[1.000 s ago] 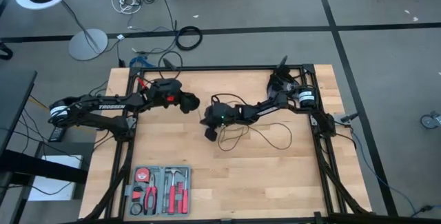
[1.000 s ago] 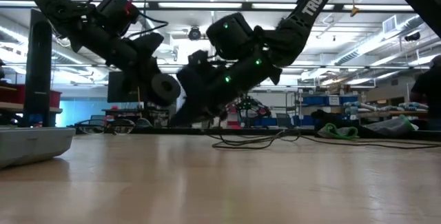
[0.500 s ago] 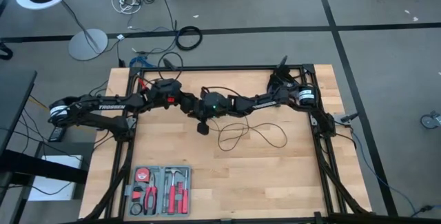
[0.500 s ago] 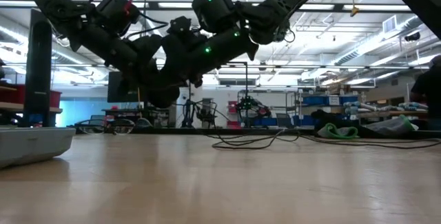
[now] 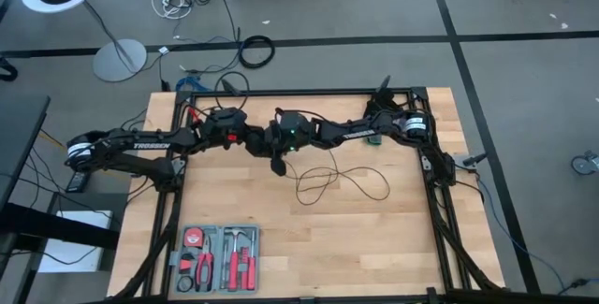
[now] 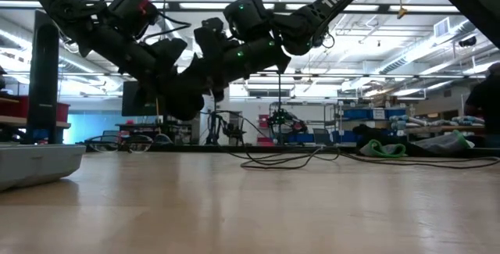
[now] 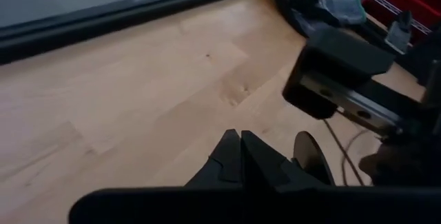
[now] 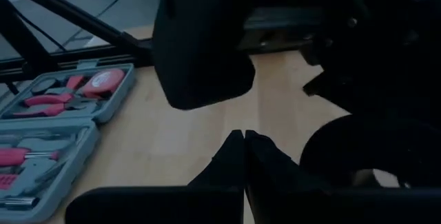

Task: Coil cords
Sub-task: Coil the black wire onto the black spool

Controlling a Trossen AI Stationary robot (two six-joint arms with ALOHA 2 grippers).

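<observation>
The two dark arms meet above the far middle of the pale wooden table. The left gripper reaches in from the left side and the right gripper from the right, so the two heads sit just beside each other, raised off the wood in the low view. Each wrist view shows its own two dark fingers pressed together with nothing visible between them.

The long, very thin black cord lies flat on the table in a few loose loops, on the near-right side of the meeting grippers with one end running up to the right gripper. Its sprawl runs roughly left to right across the table. The small dark shape just below the right gripper's head is part of that gripper.

The loops lie on the right arm's side, so that arm looks the nearer. Any pick-up would likely call for a descent toward the near-right, with the fingers parting first.
</observation>
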